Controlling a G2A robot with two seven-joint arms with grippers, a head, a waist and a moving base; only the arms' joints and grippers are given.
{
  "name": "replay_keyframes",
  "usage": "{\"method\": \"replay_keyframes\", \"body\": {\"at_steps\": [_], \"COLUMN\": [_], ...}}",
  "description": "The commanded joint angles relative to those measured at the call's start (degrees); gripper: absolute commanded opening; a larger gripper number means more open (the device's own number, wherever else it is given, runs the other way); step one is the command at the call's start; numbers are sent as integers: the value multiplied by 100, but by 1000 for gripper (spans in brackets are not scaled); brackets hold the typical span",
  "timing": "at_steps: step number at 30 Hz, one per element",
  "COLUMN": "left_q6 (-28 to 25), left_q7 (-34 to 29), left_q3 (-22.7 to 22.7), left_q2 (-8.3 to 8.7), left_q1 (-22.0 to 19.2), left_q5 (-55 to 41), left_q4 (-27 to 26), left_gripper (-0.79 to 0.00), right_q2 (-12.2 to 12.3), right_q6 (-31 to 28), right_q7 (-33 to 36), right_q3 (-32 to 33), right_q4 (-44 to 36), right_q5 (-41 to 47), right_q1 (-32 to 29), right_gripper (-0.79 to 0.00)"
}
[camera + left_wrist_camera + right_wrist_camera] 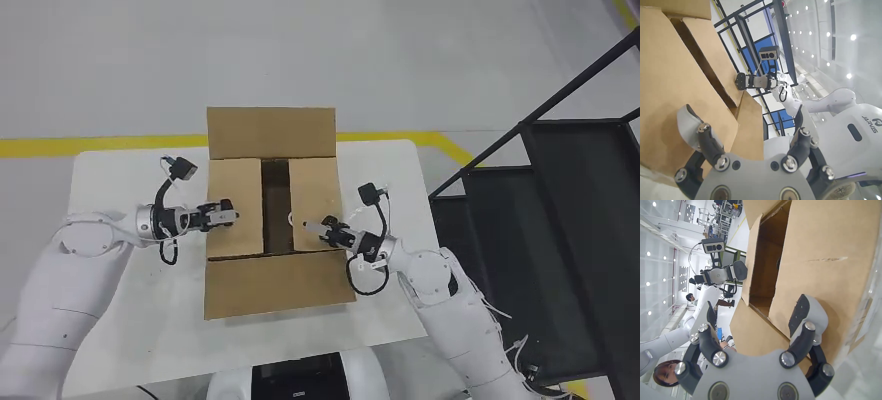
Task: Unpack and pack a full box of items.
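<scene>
Left gripper (224,213), spread, sits on the box's (270,130) left flap (236,185), right gripper (308,227), spread, on the right flap (318,190), mid-desk (390,170); judgement: press both flaps down evenly, together.

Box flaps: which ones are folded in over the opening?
The left side flap and right side flap, a dark gap between; the far flap and near flap spread outward.
</scene>
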Motion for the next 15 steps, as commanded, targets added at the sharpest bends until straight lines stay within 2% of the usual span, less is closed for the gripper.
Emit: {"method": "replay_keyframes", "body": {"at_steps": [1, 7, 15], "left_q6": [-42, -156, -520], "left_q7": [42, 156, 520], "left_q3": [76, 305, 328], "left_q2": [20, 100, 225], "left_q1": [-14, -80, -43], "left_q5": [34, 277, -248], "left_q4": [-17, -41, -371], "left_gripper": [0, 0, 0], "right_q2": [12, 47, 90], "right_q6": [12, 29, 9], "right_q7": [-20, -43, -84], "right_q3": [12, 24, 70], "right_q4": [-25, -95, -140], "right_q5": [-25, -45, 34], "right_q1": [7, 19, 17], "right_gripper": [0, 0, 0]}}
